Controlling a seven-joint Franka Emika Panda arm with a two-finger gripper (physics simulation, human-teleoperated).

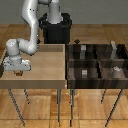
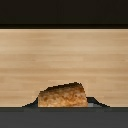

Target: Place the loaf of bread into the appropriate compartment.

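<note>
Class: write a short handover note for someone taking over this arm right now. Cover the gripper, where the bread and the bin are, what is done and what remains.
Gripper: low over the pale wooden tray, at its corner on the exterior view's left; open or shut cannot be told.
Loaf of bread: right at the gripper, close to the tray surface; whether it is grasped is unclear.
Four-cell bin: beside the tray, on the exterior view's right; grey blocks in its cells.
Done: arm is at the loaf.
Left: carry the loaf into its compartment and release it.

Table [image 1: 10,82] bearing tray [image 1: 47,62], perhaps bread [image 2: 62,95]
</note>
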